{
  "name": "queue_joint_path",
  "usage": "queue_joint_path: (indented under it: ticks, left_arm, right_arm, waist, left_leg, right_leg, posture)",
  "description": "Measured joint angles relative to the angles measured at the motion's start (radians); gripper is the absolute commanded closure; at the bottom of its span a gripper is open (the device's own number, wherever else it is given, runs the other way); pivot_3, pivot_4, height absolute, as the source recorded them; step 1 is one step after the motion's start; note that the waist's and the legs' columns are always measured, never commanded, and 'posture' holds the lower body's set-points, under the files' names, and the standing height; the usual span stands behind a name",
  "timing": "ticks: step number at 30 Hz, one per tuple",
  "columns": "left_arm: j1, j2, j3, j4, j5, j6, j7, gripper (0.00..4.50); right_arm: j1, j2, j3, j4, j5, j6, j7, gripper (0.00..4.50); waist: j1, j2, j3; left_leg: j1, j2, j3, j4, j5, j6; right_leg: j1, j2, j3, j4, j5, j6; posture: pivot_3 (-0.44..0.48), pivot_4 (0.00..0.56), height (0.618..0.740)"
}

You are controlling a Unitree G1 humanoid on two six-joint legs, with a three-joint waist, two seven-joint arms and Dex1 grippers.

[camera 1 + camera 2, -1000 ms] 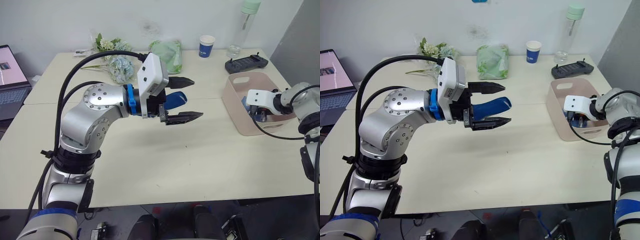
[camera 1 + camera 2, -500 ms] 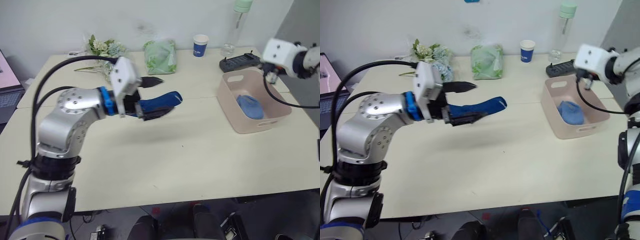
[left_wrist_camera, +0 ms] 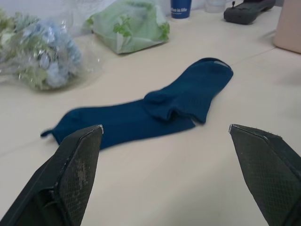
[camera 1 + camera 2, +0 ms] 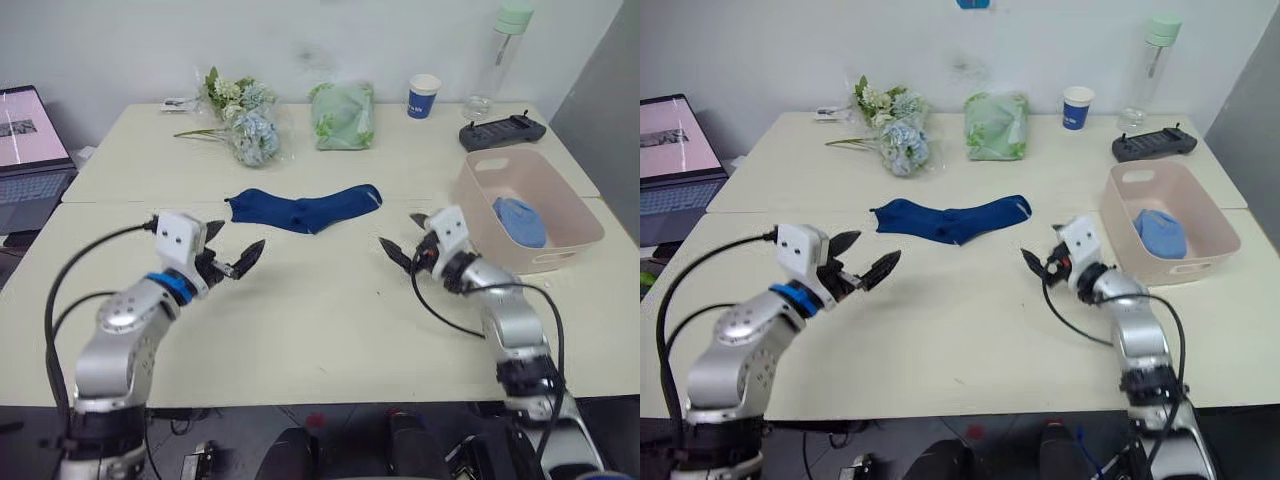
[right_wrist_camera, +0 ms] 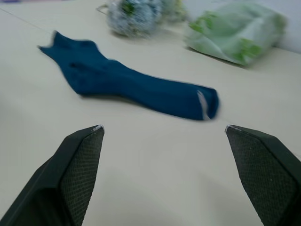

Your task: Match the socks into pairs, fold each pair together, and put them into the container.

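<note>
The left hand [image 4: 232,262] hangs low over the cream surface [image 4: 330,310] with its two black fingers spread wide and nothing between them. The right hand [image 4: 405,240] is likewise low over the surface, fingers spread apart and empty.

The dark navy socks [image 4: 303,208] lie flat on the surface, stretched out end to end with their middles overlapping. They lie ahead of both hands and roughly between them, touching neither. In the left wrist view the socks [image 3: 150,109] lie just beyond the spread fingertips [image 3: 77,160]; in the right wrist view they [image 5: 131,84] lie the same way, beyond that hand's fingertips [image 5: 80,162].

The pale pink container [image 4: 570,240] stands upright on the surface just beyond the right hand, on its outer side, well apart from the left hand. Inside it rests a folded light blue bundle [image 4: 520,220], lying against the floor of the tub.

Farther from both hands, along the back of the surface, are a wrapped bunch of flowers [image 4: 245,115], a green bag [image 4: 343,114], a blue paper cup [image 4: 423,96], a clear bottle with a pale green cap [image 4: 500,50] and a black handheld controller [image 4: 503,131]. An open laptop [image 4: 30,150] stands off to the outer side of the left hand.
</note>
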Motion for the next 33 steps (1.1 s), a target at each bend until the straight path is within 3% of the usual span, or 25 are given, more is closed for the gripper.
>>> queue_joint_path:
  ticks: [3,11,17,23,29,33]
  left_arm:
    - [0.084,-0.08,-0.016,-0.012,-0.001,-0.028,0.032,0.0]
    - [0.301,-0.121,-0.075,-0.022,0.044,-0.132,0.03,0.0]
    - [0.291,-0.088,-0.072,-0.018,0.047,-0.158,0.028,0.0]
    - [0.097,-0.043,-0.099,0.122,0.143,-0.215,0.041,0.0]
    - [-0.335,0.0,-0.181,0.593,0.301,-0.38,0.054,0.0]
    - [-0.491,-0.003,-0.215,0.861,0.362,-0.514,0.053,0.0]
  right_arm:
    - [0.124,0.021,0.036,-0.037,-0.015,-0.014,-0.034,0.03]
    - [0.214,0.021,0.046,-0.157,-0.03,-0.011,-0.098,0.03]
    - [0.216,-0.002,0.047,-0.156,-0.031,-0.009,-0.1,0.03]
    - [0.137,0.002,0.04,-0.119,-0.01,0.013,-0.101,0.03]
    - [-0.001,-0.001,0.048,-0.024,-0.012,0.003,-0.087,0.03]
    - [-0.006,-0.007,0.047,0.0,-0.013,-0.011,-0.079,0.03]
  waist:
    - [-0.002,0.0,0.0]
    - [-0.003,0.0,-0.002]
    - [0.002,0.0,-0.002]
    - [-0.001,0.0,-0.003]
    - [-0.002,-0.001,-0.004]
    - [-0.014,-0.001,-0.004]
  left_leg:
    - [0.002,0.0,0.001,-0.002,0.0,0.0]
    - [0.003,0.001,0.003,-0.003,0.0,0.0]
    - [0.003,0.0,0.003,-0.003,0.0,0.0]
    - [0.004,-0.001,0.003,-0.003,0.0,0.0]
    - [0.003,-0.001,0.002,-0.003,0.0,0.0]
    - [0.002,-0.002,0.005,-0.003,0.0,0.0]
  right_leg:
    - [0.001,0.003,0.0,0.001,0.0,0.0]
    - [0.0,0.005,0.001,0.0,0.0,-0.001]
    - [0.002,0.005,0.001,-0.001,0.001,-0.001]
    - [0.002,0.005,0.0,-0.001,0.001,-0.002]
    - [0.002,0.005,-0.002,-0.002,0.001,-0.002]
    - [-0.002,0.003,-0.002,-0.002,0.001,-0.002]
  posture:
    - [0.0,0.15,0.74]
    - [0.0,0.15,0.74]
    - [0.0,0.15,0.74]
    - [0.0,0.15,0.74]
    - [0.0,0.15,0.74]
    - [0.0,0.15,0.74]
